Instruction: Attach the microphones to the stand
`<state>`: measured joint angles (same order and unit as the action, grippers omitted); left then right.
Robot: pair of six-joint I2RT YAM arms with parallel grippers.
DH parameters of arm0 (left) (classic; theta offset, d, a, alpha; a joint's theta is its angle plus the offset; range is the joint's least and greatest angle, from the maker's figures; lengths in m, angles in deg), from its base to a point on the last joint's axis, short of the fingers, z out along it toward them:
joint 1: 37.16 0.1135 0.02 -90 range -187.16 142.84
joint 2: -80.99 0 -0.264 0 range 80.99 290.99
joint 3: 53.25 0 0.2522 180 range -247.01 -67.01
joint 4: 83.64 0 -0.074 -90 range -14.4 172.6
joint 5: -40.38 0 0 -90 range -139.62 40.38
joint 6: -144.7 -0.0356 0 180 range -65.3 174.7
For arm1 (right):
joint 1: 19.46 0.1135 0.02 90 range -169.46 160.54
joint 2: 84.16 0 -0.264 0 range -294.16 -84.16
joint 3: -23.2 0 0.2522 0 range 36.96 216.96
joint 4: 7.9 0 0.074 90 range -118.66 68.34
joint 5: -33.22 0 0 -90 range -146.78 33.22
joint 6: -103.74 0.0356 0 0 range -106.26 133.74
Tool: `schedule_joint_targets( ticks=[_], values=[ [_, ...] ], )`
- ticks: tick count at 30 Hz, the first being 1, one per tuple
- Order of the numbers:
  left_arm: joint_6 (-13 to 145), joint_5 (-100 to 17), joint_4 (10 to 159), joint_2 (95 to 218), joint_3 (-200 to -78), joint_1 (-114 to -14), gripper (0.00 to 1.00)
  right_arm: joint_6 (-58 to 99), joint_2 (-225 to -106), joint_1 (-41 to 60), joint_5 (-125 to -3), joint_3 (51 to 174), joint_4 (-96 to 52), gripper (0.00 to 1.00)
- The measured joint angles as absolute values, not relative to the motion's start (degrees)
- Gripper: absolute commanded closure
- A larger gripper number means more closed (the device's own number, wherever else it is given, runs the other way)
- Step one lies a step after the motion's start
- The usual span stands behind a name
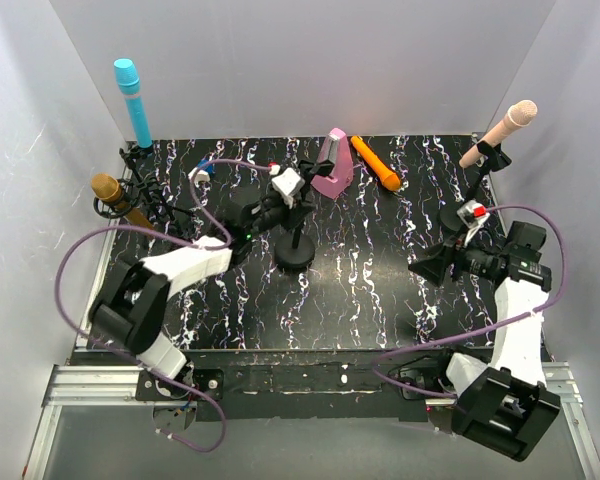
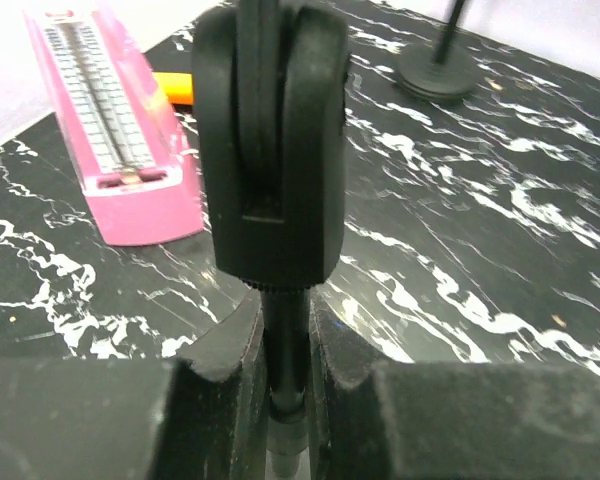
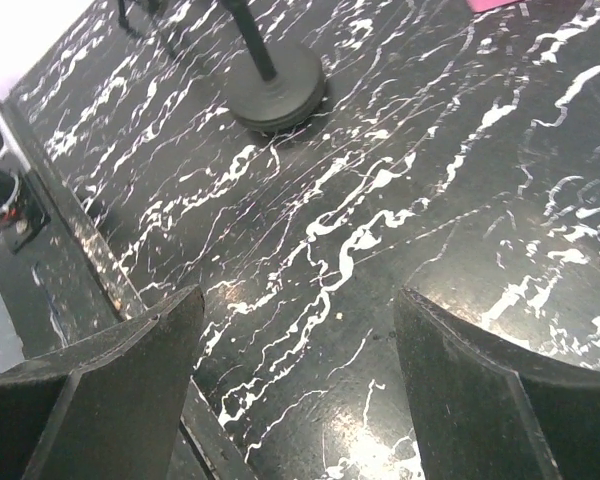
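Left fingers pinch the middle stand just under its empty clip, likely steadying it. Right fingers hang spread over the bench. The orange microphone lies beside the metronome.

The black, white-veined worktop is carrying only a few pieces. In the middle, the centre stand is sitting on its round black base. At the far edge the pink metronome is standing upright. The orange microphone is lying flat just to its right, angling toward the near right. Far left, thin black stands are standing at the worktop's edge.
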<state>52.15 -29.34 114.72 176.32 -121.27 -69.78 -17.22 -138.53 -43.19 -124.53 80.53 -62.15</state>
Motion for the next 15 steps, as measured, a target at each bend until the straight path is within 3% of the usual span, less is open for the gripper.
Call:
schedule_joint_targets(
  ticks=[6,13,15],
  values=[
    [50.4,-24.6,105.8,155.4,-109.4,-69.7,1.0,-18.9,-140.6,-30.2,-118.1,83.8,-63.5,0.17],
    [52.4,-26.4,105.6,142.5,-95.3,-69.5,0.99,-19.8,-155.6,-17.6,-108.7,102.5,-66.7,0.2],
    [53.2,-27.7,106.1,141.2,-93.6,-69.5,0.88,-17.7,-161.9,-14.2,-104.7,109.8,-66.7,0.2]
  ],
)
